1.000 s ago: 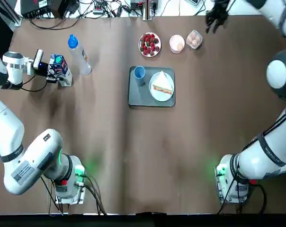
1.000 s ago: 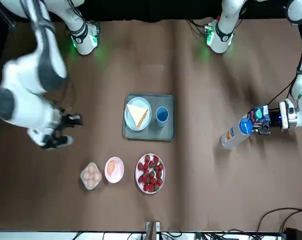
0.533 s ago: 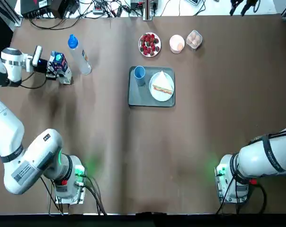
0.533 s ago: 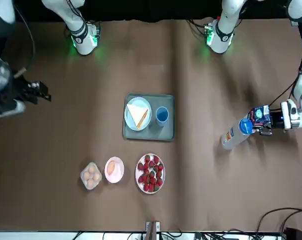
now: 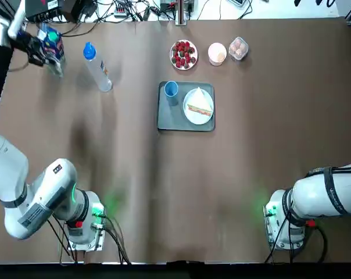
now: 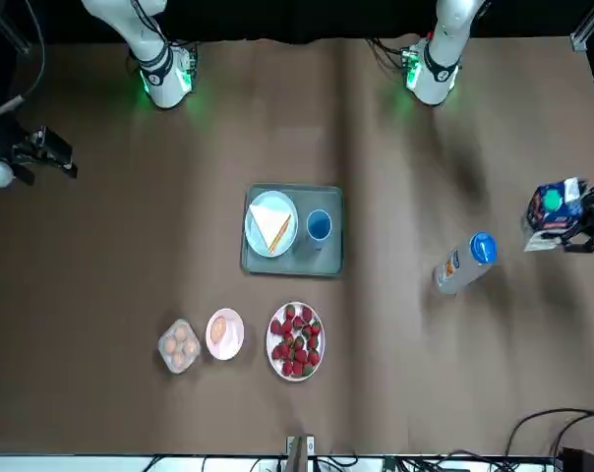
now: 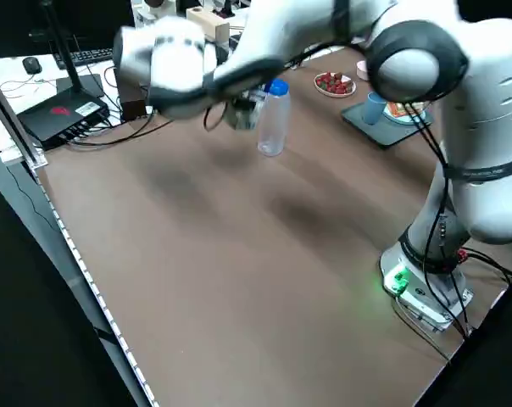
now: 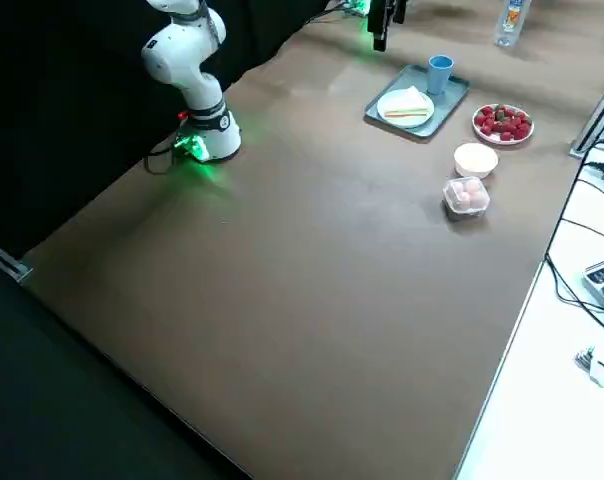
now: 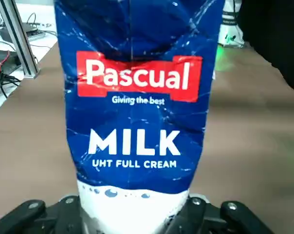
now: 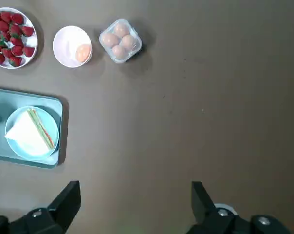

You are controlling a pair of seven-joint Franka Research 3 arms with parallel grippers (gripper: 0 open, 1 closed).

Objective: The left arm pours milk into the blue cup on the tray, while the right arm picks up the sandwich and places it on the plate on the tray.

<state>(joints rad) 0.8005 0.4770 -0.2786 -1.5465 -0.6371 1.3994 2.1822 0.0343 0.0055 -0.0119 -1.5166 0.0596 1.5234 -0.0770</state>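
Layout around the left arm's grip, with 12 o'clock pointing away from the robot and features listed outward from the held carton. The left gripper [image 6: 575, 236], at the table's far left, is closed around the milk carton [image 6: 551, 208], whose long axis is clearly tilted away from upright. The clear bottle [image 5: 98, 70] stands apart from the carton, on the tray side. Farther on, at about 3 o'clock from the carton and well apart from it, the blue cup [image 5: 171, 89] stands upright on the left part of the tray [image 5: 171, 120]. This bearing governs the likely next move: a carry to the right, passing clear of the bottle, then a tilt of the carton's top toward the cup. Whether the cup holds milk cannot be told. Just beside the cup, at about 4 o'clock, the plate [image 5: 193, 120] bears the sandwich [image 5: 199, 102], its pointed corner toward 12 and its filled edge toward 6; the placing half appears complete. Farthest, at about 3 o'clock from the tray, the right gripper [image 10: 136, 187] hangs empty, its fingers spread. It is the nearer gripper to the sandwich, the left alone holding the milk.
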